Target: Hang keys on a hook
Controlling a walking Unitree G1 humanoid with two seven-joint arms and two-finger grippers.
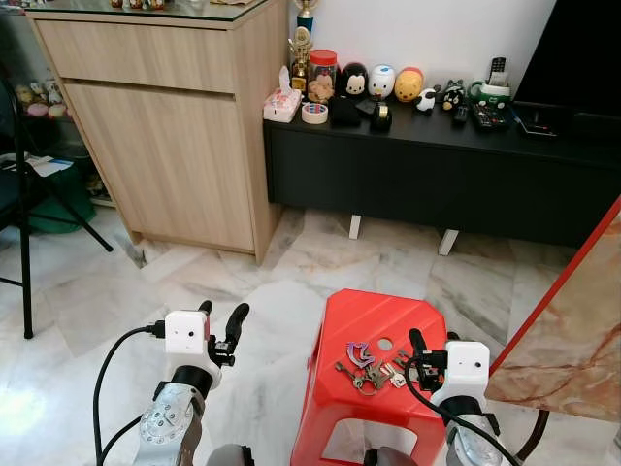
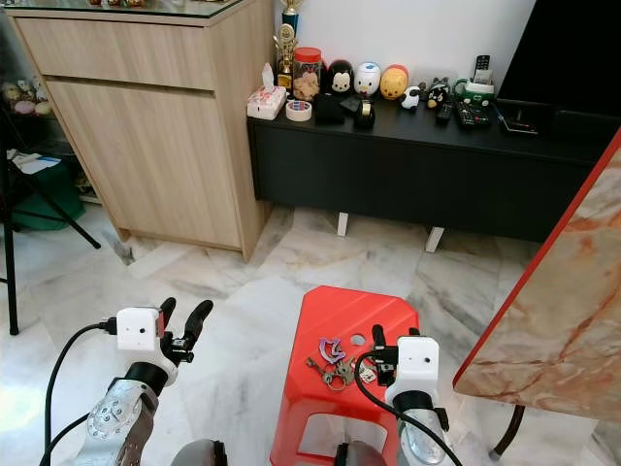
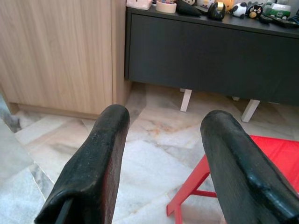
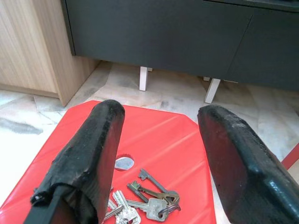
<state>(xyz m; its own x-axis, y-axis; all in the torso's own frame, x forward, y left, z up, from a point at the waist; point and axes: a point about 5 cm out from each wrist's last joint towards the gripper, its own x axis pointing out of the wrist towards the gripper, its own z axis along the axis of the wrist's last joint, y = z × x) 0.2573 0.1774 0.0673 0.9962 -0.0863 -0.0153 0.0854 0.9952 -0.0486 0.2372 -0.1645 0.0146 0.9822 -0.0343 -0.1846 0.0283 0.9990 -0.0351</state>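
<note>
A bunch of keys (image 1: 369, 367) with a purple tag lies on the top of a red plastic stool (image 1: 374, 311) just in front of me. My right gripper (image 1: 434, 342) hovers over the stool's near right part, just right of the keys, open and holding nothing. Along its fingers the right wrist view looks down at the keys (image 4: 149, 200) and at the hole in the stool top. My left gripper (image 1: 221, 313) hangs open over the floor to the left of the stool, and the stool's corner (image 3: 275, 149) is visible past its fingers.
A light wooden cabinet (image 1: 175, 136) stands at the back left. Beside it a low black console (image 1: 437, 165) carries toys, tape and remotes. A marble-patterned tabletop with a red edge (image 1: 572, 330) juts in at the right. Black chair legs (image 1: 24, 243) stand at the far left on the marble floor.
</note>
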